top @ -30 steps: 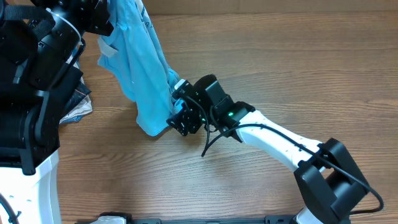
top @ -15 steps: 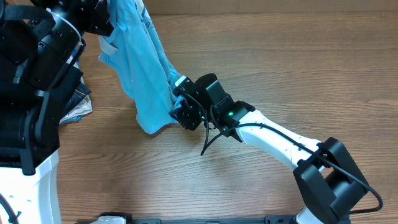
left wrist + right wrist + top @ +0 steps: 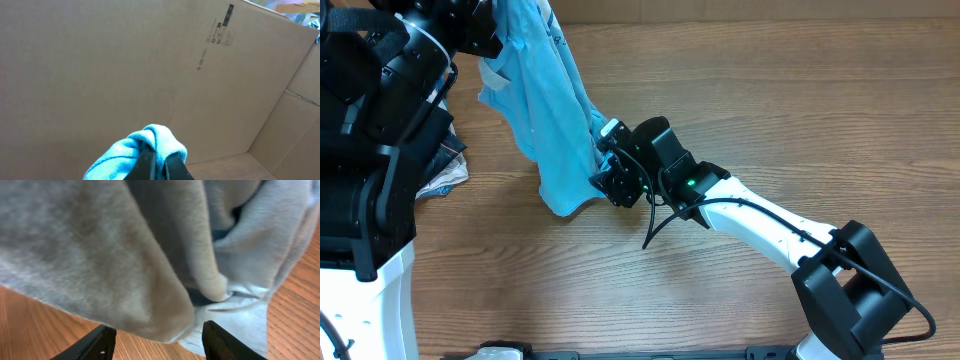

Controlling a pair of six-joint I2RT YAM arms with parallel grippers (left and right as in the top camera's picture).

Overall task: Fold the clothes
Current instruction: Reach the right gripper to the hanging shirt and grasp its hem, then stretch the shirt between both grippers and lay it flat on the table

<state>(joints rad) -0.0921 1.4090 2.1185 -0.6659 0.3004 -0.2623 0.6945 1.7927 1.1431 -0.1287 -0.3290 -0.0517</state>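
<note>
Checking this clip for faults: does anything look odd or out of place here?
Nothing damaged. The T-shirt hangs bunched from the left gripper, its lower end hanging above the table beside the open right gripper, not laid flat.

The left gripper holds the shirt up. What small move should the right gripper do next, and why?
Probably advance the right gripper slightly onto the lower edge of the shirt and close. Its jaws stand open, a fold of cloth lies just ahead of the fingers, unpinched, and the left gripper is shut on the top, so the cloth hangs.
</note>
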